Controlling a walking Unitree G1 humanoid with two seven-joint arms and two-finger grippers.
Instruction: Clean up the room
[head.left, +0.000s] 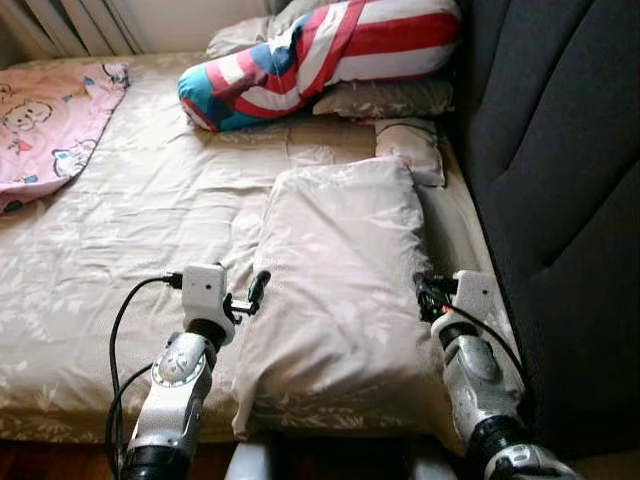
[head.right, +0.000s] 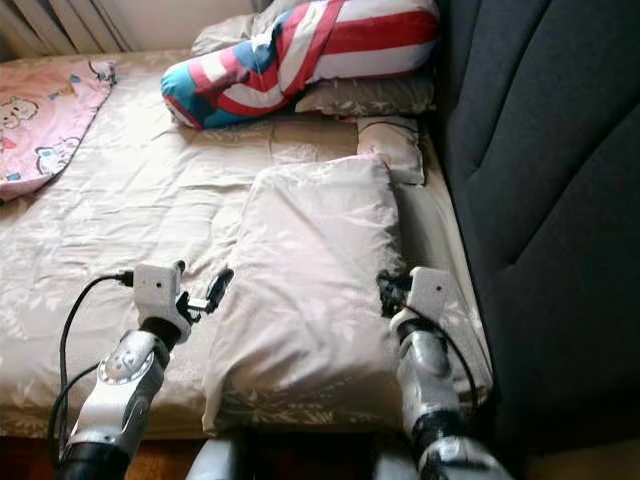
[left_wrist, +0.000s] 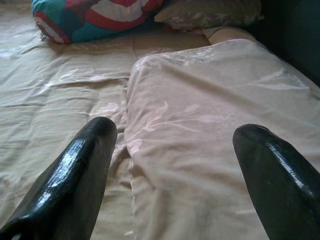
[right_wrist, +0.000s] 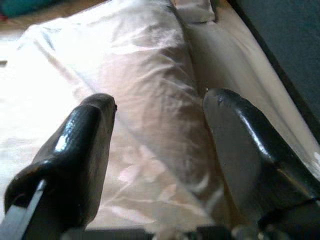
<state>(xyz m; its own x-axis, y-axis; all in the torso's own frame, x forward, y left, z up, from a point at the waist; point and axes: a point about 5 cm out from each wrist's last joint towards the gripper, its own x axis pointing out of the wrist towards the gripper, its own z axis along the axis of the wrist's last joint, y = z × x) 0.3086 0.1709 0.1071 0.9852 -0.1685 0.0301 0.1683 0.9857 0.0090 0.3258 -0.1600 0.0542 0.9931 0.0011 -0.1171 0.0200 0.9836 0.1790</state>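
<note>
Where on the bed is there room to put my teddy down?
The biggest bare patch of sheet lies between the pink blanket, the striped pillow and the beige pillow. The headboard side is crowded: pillows pile up there, and the left end effector and right end effector flank the beige pillow.

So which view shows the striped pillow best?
The left eye view: the striped pillow lies nearly whole at the head of the bed. The right eye view matches it. The left wrist view catches its lower edge; the right wrist view, a teal corner.
</note>
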